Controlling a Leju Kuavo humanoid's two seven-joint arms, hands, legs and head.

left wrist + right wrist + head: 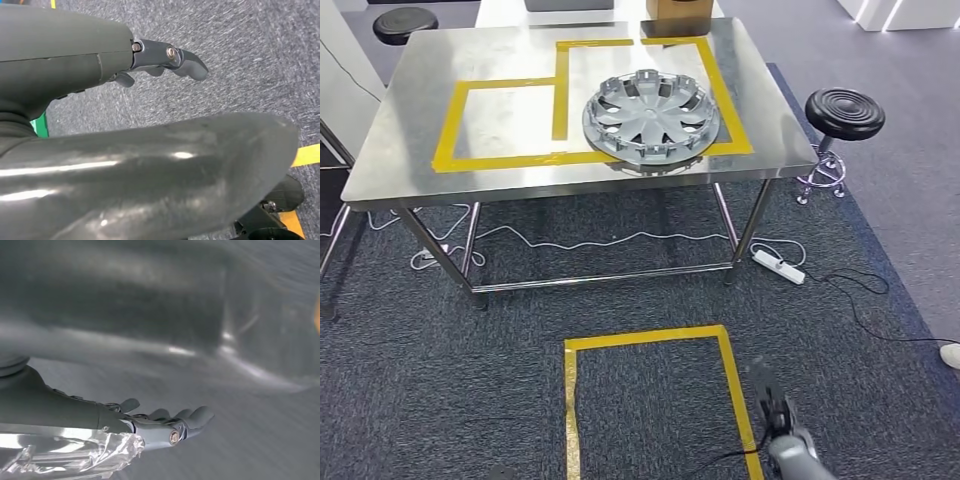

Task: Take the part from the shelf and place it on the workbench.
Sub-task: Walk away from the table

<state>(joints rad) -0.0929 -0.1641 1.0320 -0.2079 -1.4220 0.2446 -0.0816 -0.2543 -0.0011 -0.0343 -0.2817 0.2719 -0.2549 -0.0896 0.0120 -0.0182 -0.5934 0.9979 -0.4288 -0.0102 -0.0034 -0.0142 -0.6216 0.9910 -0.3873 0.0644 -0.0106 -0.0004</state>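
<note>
Right hand [782, 425], grey and dark-fingered, hangs low at about 5 o'clock in the head view, over dark grey carpet [471, 400]; its wrist view (much blurred) shows the fingers [188, 419] extended and slightly apart, holding nothing, with crinkled clear plastic wrap [75, 452] along the cover. Left hand [166, 60] likewise hangs over carpet, fingers stretched out, nothing in them.

Yellow tape rectangle on the floor [644, 338] lies just ahead at 6 o'clock, open toward the robot; the right hand is beside its right edge.

White power strip [778, 264] with trailing black and white cables sits on the carpet at 3 o'clock, near the table's right front leg.

Stainless steel workbench [395, 140] stands beyond, marked with yellow tape outlines [460, 105]. Silver plastic wheel cover [650, 115] lies flat on the benchtop at roughly 1 o'clock, inside the right-hand taped box, its near rim overlapping the front tape line.

Black round stools: one [844, 113] at 2 o'clock beside the bench, one [404, 23] at 11 o'clock behind it. Brown cardboard box [678, 15] at 12 o'clock, far edge.
</note>
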